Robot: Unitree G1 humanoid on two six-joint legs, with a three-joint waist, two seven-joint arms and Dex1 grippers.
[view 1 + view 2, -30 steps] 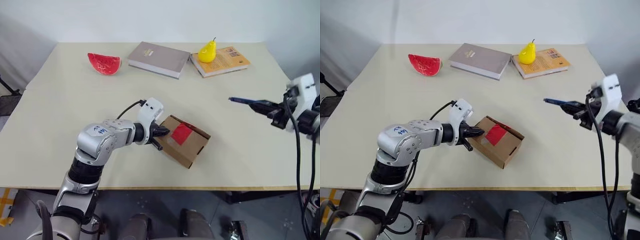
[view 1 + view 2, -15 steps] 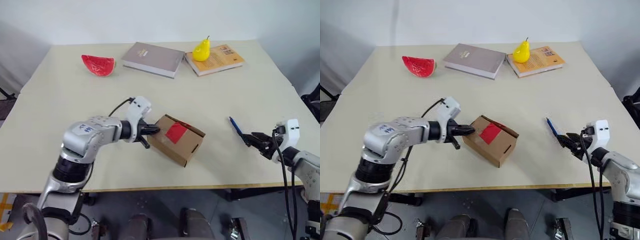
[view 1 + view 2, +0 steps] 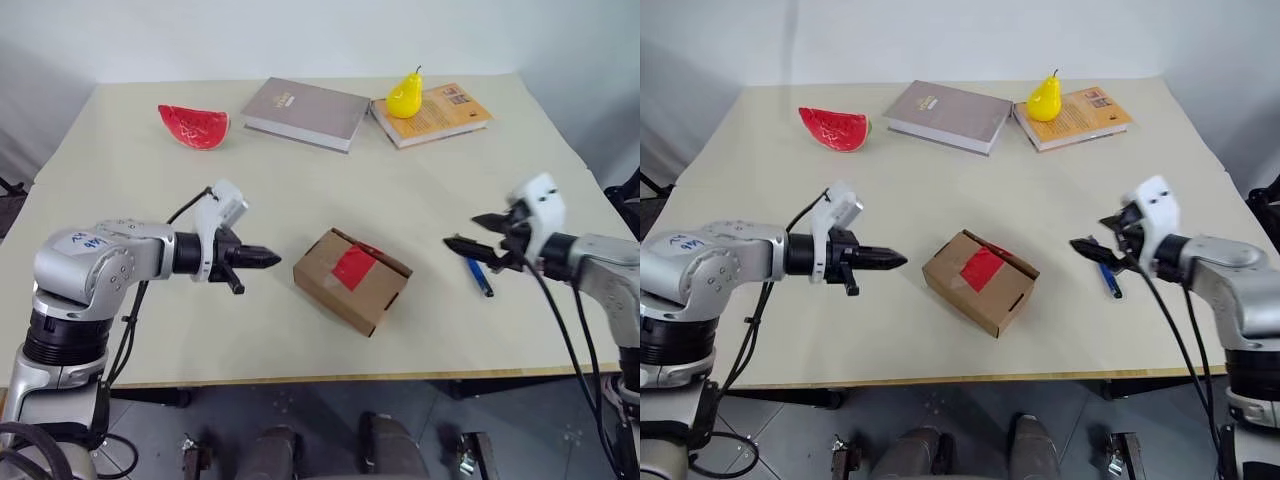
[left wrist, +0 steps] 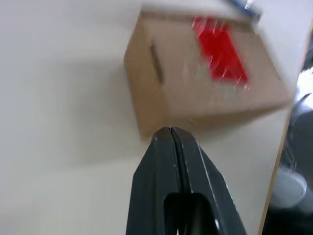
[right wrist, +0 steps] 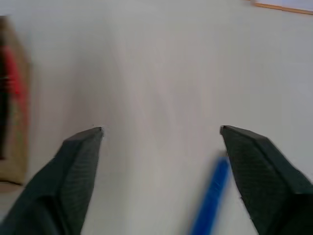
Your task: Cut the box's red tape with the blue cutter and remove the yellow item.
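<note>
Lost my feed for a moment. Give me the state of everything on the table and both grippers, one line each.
box: closed, lying on the table.
red tape: cut through along the box's edge.
blue cutter: flat on the table, not held.
left gripper: shut, empty, apart from the box.
right gripper: open, empty, above the cutter.

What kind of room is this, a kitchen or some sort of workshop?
Most likely a robot test lab: a bare pale table against plain walls, set with props, a taped box, a watermelon slice and a pear on a book.
</note>
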